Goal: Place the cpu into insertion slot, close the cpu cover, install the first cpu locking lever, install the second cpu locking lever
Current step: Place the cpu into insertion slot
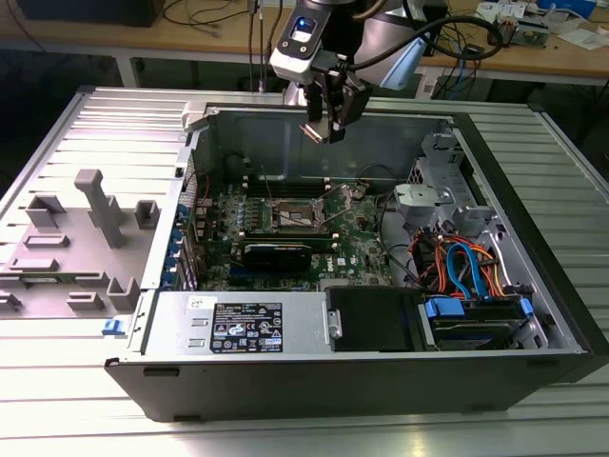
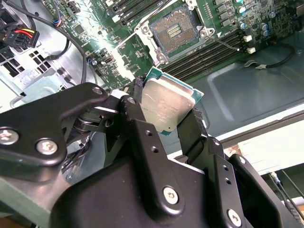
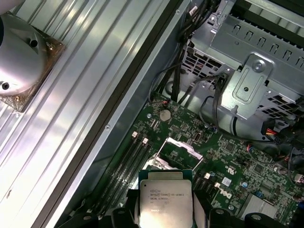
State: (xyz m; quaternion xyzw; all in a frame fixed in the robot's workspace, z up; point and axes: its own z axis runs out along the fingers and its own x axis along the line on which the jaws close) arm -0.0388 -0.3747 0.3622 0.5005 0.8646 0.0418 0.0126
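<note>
The arm (image 1: 385,43) comes down from the top of the exterior view, its wrist (image 1: 303,43) turned downward and the gripper (image 1: 325,124) hanging in the air, touching nothing below. In the second wrist view its two black fingers (image 2: 142,128) are clamped on opposite edges of the cpu (image 2: 166,102), held apart only by the chip, which sits tilted between them. In the first wrist view the chip's metal top faces the camera between the fingertips.
</note>
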